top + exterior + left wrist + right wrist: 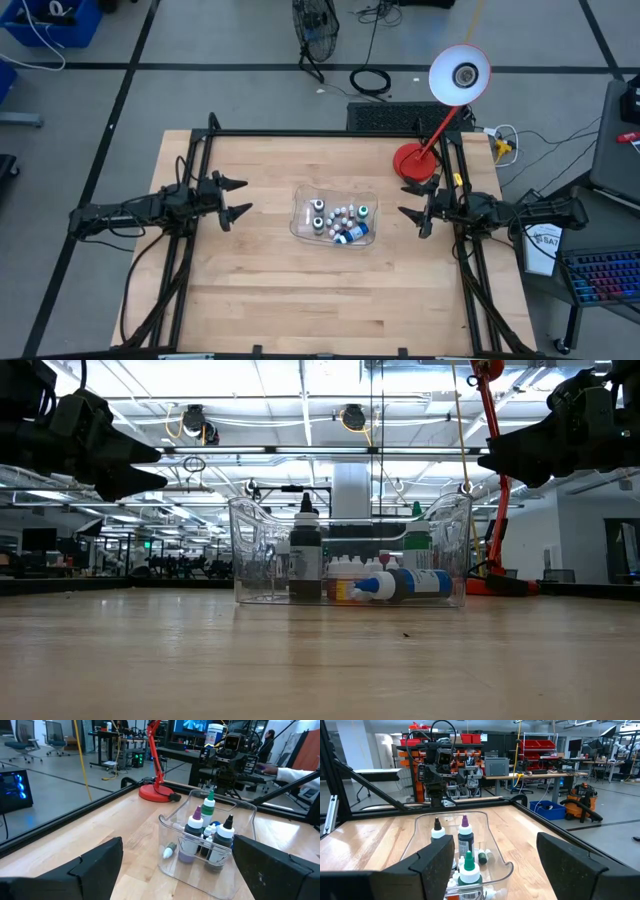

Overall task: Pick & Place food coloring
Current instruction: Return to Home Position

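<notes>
We saw all food coloring (341, 222) in the clear tray (299, 229); left gripper (240, 197) & right gripper (404, 199) flanked it, jaws open, empty, so prob. done.

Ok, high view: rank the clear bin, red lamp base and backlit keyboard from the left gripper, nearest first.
From the left gripper:
1. Clear bin, centre of the table.
2. Red lamp base, table's far right corner.
3. Backlit keyboard, off the table, right.

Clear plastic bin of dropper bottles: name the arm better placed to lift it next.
Probably right: in the high view the right gripper sits nearer the clear plastic bin than the left gripper; both are open.
</notes>
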### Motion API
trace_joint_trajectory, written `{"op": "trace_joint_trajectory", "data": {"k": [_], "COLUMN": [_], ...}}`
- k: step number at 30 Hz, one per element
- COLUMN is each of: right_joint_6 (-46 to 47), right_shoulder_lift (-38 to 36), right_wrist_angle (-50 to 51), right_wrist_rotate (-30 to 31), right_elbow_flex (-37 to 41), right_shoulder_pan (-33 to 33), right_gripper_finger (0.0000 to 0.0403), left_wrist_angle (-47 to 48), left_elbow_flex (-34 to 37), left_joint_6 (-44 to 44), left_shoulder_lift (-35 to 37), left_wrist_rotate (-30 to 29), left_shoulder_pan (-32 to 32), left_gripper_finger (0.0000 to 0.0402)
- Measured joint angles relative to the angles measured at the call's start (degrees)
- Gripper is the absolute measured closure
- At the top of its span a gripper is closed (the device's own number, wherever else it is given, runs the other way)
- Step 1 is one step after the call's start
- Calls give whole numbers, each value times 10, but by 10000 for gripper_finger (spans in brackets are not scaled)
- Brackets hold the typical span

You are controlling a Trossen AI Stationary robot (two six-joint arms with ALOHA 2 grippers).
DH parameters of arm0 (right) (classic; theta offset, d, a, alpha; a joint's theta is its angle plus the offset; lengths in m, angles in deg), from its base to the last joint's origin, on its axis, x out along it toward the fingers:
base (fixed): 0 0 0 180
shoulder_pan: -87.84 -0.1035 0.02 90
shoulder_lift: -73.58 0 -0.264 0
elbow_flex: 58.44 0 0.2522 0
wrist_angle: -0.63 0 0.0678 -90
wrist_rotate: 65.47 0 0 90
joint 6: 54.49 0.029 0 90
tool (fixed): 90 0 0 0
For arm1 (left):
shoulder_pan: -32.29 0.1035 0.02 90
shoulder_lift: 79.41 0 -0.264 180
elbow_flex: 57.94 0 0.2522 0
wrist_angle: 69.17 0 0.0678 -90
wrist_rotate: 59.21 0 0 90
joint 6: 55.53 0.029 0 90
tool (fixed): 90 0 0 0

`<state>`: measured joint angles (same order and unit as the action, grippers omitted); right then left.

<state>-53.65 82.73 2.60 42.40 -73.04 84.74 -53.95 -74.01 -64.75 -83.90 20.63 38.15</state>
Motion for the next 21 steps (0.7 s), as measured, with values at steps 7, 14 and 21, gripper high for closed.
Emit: {"op": "trace_joint_trajectory", "data": {"k": [7, 14, 21], "right_joint_6": [0, 0, 0], "right_shoulder_lift": [0, 0, 0], "right_wrist_angle": [0, 0, 0], "right_wrist_rotate": [0, 0, 0], "right_elbow_flex": [0, 0, 0], "right_shoulder_pan": [0, 0, 0], "right_gripper_finger": [131, 134, 133], "left_wrist_angle": [0, 0, 0], "left_elbow_flex": [0, 0, 0], "left_joint_6": [0, 0, 0], "left_shoulder_lift": [0, 0, 0], "left_wrist_rotate": [0, 0, 0], "left_shoulder_pan": [0, 0, 0], "left_gripper_finger": [28, 23, 22]}}
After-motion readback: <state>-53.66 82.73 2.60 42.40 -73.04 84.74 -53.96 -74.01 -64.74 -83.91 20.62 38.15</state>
